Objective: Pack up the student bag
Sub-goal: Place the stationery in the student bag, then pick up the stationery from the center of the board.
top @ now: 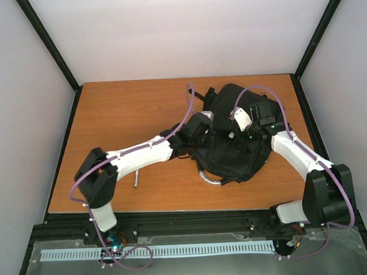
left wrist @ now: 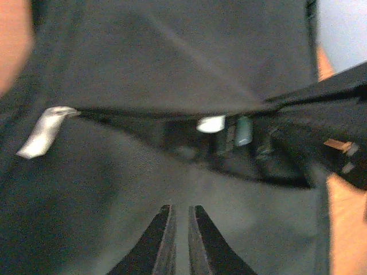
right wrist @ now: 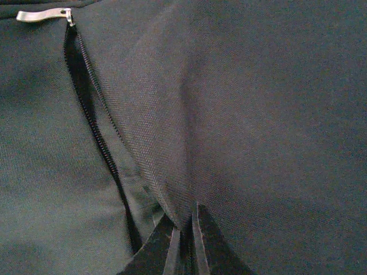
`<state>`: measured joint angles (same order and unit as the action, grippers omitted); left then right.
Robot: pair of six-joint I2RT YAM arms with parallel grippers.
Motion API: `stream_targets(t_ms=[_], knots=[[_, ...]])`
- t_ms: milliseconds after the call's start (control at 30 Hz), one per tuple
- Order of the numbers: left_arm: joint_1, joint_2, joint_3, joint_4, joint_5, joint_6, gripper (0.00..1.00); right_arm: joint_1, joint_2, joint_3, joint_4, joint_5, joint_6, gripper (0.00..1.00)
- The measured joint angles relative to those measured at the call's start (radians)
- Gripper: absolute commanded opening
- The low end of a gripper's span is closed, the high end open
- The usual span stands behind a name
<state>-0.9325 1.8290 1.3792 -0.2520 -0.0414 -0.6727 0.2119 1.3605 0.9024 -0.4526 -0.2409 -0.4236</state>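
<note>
**Top view.** We see the backpack (top: 234, 147) lying crumpled on the right half of the wooden table (top: 126, 110). A grey handle loop (top: 210, 178) curls out from its near edge. The left arm (top: 144, 153) reaches across from the left, and the right arm (top: 296, 149) bends in from the right. Both arm ends lie over the black fabric, where we cannot make out the fingertips. A thin grey stick (top: 136, 179) lies on the table just beside the left arm, apart from the backpack.

**Left wrist view.** The left gripper (left wrist: 179, 240) points at a slack panel of dark fabric. Its jaws are drawn almost together, with only a slim slit between them, and we see nothing caught in that slit. Beyond the fingers the zip opening gapes, with a silver zip pull (left wrist: 46, 130) at its left end. Inside the opening we note a small white object (left wrist: 211, 124) and a pale green one (left wrist: 243, 130), both too blurred to identify.

**Right wrist view.** The right gripper (right wrist: 184, 243) is closed on a raised fold of the backpack's fabric, and a ridge of cloth runs up from its tips. To the left an open zip track (right wrist: 92, 114) runs from near the fingers to a metal tab (right wrist: 43, 14) in the upper left corner.
</note>
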Motion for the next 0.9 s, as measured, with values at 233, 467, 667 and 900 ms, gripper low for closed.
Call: stream_targets(t_ms=[233, 467, 667, 900], knots=[[0.003, -0.232, -0.196, -0.147, -0.182, 0.129, 0.35, 0.0, 0.003, 0.0, 0.0, -0.002, -0.001, 0.03], [0.008, -0.335, -0.358, -0.322, -0.323, 0.142, 0.44, 0.0, 0.004, 0.0, 0.0, -0.004, -0.003, 0.03], [0.056, -0.393, -0.475, -0.441, -0.39, 0.075, 0.72, 0.0, 0.007, 0.0, 0.0, -0.008, -0.003, 0.03], [0.243, -0.478, -0.585, -0.536, -0.409, -0.069, 0.86, 0.0, 0.011, 0.0, -0.001, -0.014, -0.005, 0.03]])
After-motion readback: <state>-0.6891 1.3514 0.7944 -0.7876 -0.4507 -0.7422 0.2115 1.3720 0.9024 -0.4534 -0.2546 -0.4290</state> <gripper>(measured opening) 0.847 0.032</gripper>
